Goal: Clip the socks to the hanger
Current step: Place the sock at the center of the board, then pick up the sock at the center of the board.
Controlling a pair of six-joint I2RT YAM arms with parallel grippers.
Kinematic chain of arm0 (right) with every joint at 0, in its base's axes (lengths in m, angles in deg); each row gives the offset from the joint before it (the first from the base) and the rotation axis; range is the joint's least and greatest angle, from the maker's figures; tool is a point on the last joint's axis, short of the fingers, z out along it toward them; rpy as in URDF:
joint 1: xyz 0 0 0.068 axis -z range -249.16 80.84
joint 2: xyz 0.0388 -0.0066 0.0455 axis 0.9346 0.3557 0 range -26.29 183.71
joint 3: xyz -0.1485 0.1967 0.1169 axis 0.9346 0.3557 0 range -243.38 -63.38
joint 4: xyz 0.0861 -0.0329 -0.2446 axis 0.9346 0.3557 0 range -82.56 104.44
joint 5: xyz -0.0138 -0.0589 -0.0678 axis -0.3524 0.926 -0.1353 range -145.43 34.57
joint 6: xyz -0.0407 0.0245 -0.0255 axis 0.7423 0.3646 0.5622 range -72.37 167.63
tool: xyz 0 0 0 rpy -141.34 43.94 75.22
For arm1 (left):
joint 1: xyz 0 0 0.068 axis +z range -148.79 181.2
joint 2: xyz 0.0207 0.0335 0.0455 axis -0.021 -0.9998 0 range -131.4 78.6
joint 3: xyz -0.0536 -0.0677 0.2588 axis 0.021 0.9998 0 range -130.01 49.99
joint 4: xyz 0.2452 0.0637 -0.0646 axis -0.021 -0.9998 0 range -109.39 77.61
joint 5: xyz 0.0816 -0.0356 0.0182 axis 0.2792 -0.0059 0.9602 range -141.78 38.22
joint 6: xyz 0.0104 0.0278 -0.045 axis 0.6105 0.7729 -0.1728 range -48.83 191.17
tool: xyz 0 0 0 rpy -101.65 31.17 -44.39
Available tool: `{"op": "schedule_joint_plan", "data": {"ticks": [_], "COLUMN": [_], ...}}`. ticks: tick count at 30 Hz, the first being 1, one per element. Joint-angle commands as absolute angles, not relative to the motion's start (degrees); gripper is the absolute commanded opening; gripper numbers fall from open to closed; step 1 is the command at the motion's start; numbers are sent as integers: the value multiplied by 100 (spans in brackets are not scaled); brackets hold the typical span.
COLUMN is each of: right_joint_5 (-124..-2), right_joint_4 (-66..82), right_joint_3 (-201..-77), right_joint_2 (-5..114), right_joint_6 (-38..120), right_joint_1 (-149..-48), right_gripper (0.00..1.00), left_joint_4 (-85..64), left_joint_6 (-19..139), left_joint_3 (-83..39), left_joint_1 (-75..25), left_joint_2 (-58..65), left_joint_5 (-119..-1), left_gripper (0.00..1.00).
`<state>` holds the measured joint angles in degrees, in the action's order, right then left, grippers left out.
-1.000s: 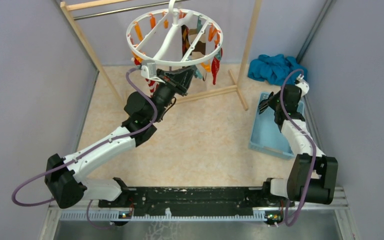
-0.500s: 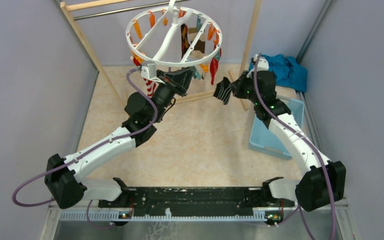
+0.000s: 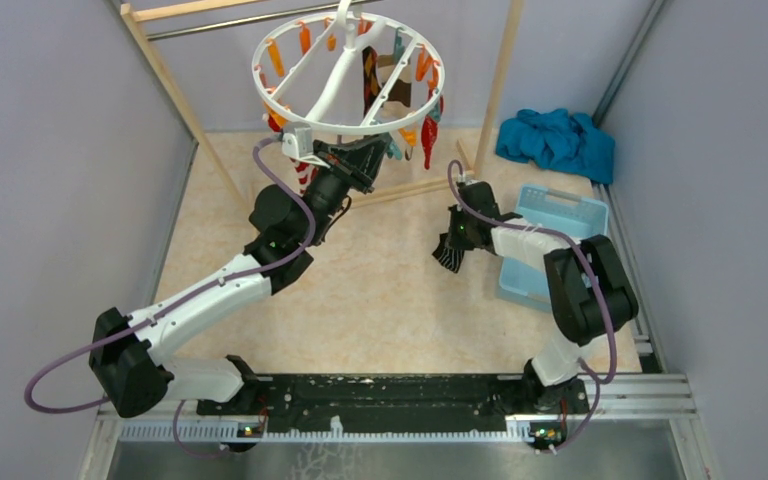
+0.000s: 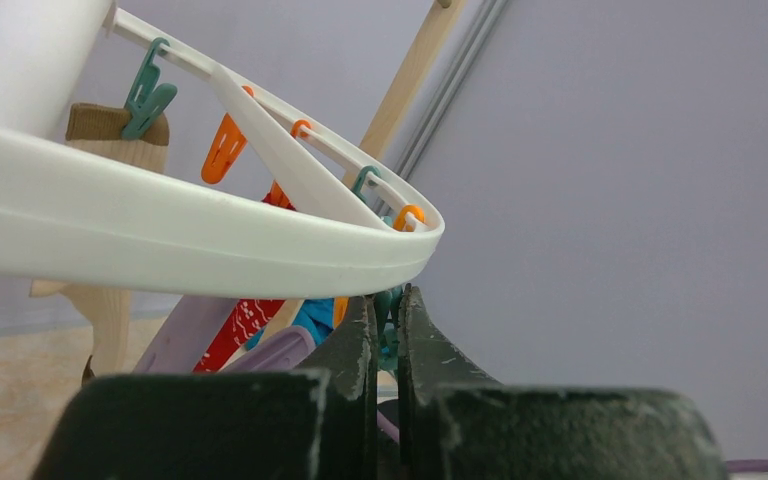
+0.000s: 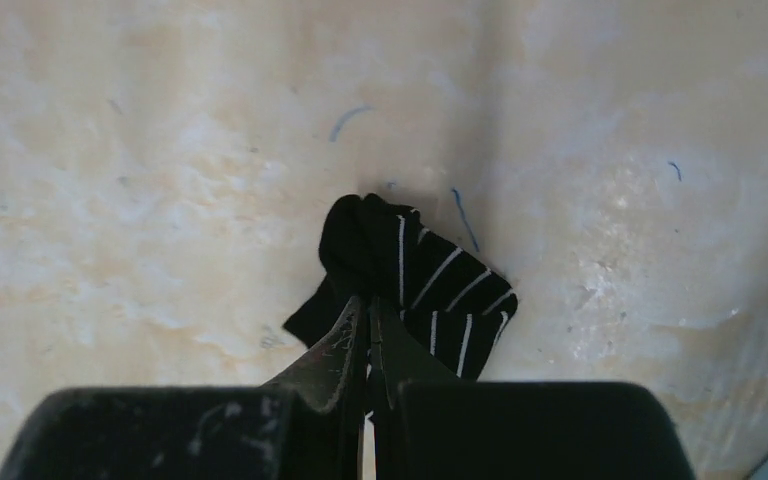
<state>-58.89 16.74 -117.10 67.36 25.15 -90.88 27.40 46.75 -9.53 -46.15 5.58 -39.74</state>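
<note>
Black fabric sock with thin white stripes (image 5: 415,275) pinched at one bunched edge by the right gripper (image 5: 368,318), fingers pressed all but together on the cloth, the rest drooping over the beige speckled bench (image 5: 110,200). From the top view, placed at centre right of the frame, just left of the light-blue plastic tray (image 3: 560,215) and well apart from the round white plastic hanger (image 3: 335,85) at upper centre. Left gripper (image 4: 385,298) raised right under the ring's rim, closed to a sliver on what looks like a teal plastic clip (image 4: 389,335); clip mouth open or shut, impossible to tell. Not yet done: carrying the sock up, feeding it in, letting go. Likely trouble, by judgement: a thin hold near the sock's edge, hence a risk of slipping free on a quick upward swing and dropping to the bench. Cloth arriving as a wad, perhaps too thick or too floppy for a narrow clip mouth. Hanger apparently free on its hook, so liable to sway or turn at a nudge from either arm, dragging the clip off line. Red patterned sock (image 3: 428,148) and other clips crowded along that rim, easy to snag.
</note>
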Motion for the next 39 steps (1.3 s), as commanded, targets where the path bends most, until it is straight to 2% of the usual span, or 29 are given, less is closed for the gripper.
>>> {"op": "schedule_joint_plan", "data": {"ticks": [1,2,3,5,6,7,9,18,31,37,39], "right_joint_5": [-5151,-4981,-4743,-4261,-4020,-3798,-3473,-2799,-2748,-2655,-2658], "right_joint_4": [1512,1541,1580,1704,1760,1795,1848,2015,1974,2045,2068], "right_joint_3": [-11710,-11689,-11673,-11673,-11683,-11690,-11703,-11897,-12025,-12097,-12078], "right_joint_2": [6718,6659,6568,6372,6270,6172,5980,6321,7331,7266,7116], "right_joint_6": [2542,2546,2516,2529,2537,2558,2616,2628,2668,2629,2611], "right_joint_1": [-9138,-9147,-9167,-9251,-9313,-9399,-9632,-10801,-10820,-10812,-10817], "right_gripper": [0,0,5,36,48,54,56,51,44,16,11], "left_joint_4": [2690,2686,2687,2700,2711,2720,2748,2751,2734,2720,2725], "left_joint_6": [4688,4691,4691,4682,4670,4654,4618,4601,4669,4683,4678], "left_joint_3": [-907,-895,-890,-881,-881,-873,-863,-813,-722,-722,-729], "left_joint_1": [-4619,-4615,-4610,-4608,-4610,-4601,-4599,-4593,-4542,-4522,-4521], "left_joint_2": [626,634,630,617,614,600,573,579,679,698,688], "left_joint_5": [-4057,-4050,-4040,-4044,-4054,-4061,-4088,-4114,-4020,-4019,-4031], "left_gripper": [0,0,0,0,0,0,0,0,0,0,0]}}
